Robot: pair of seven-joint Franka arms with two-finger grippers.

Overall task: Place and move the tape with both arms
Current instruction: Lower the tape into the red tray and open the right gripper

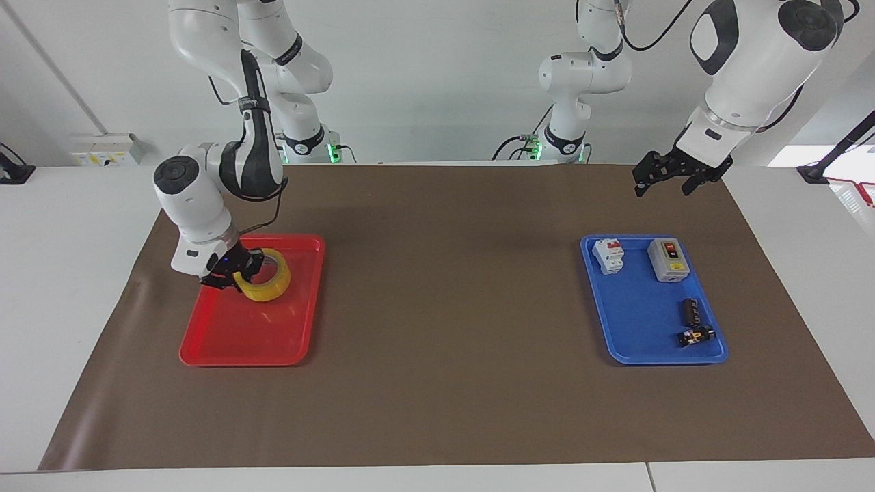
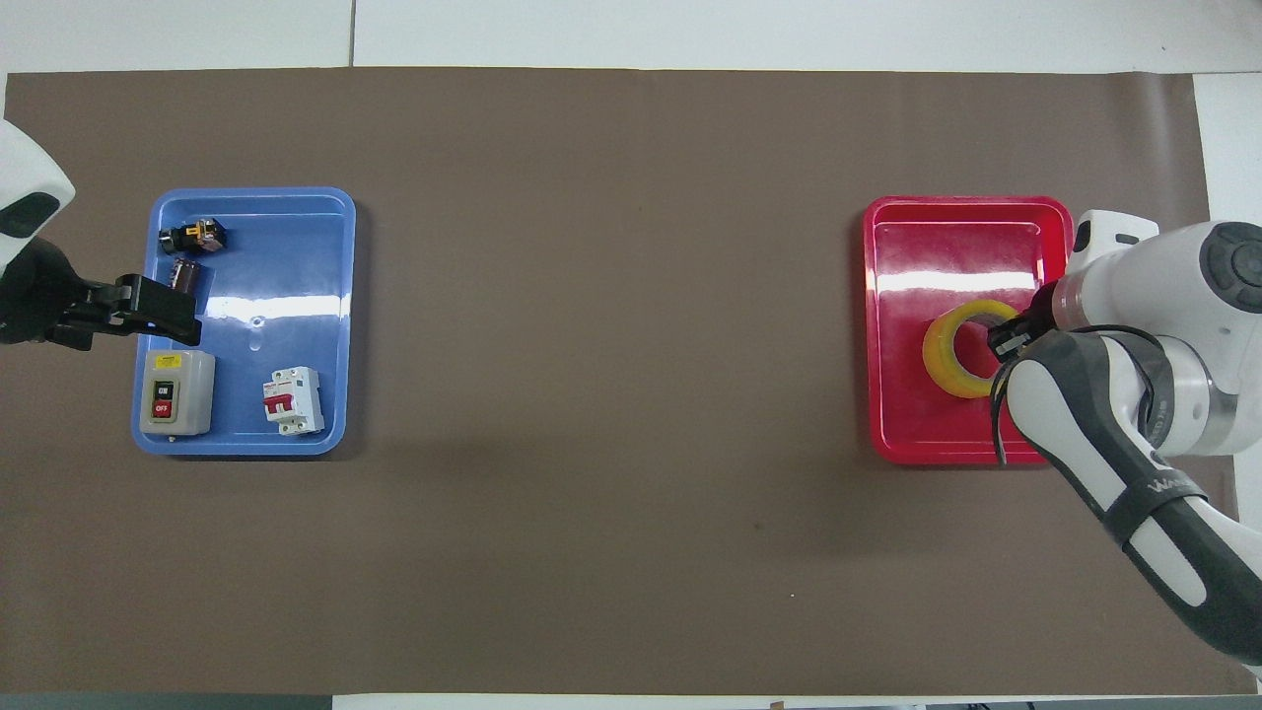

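The tape [image 1: 266, 287] [image 2: 948, 361], a yellow ring, is low in the red tray [image 1: 246, 338] [image 2: 937, 232], in the half nearer the robots. My right gripper [image 1: 236, 272] [image 2: 1004, 340] is shut on the ring's wall, at the side toward the right arm's end of the table. Whether the roll rests on the tray floor I cannot tell. My left gripper [image 1: 662, 186] [image 2: 163, 314] hangs open and holds nothing. It is up in the air over the edge of the blue tray [image 1: 639, 321] [image 2: 296, 247], and that arm waits.
The blue tray holds a grey switch box [image 1: 667, 259] [image 2: 175, 392], a white circuit breaker [image 1: 608, 255] [image 2: 292, 400] and two small dark parts [image 1: 692, 321]. A brown mat [image 1: 451, 307] covers the table. The bases of my two white arms [image 1: 571, 102] stand at the robots' edge.
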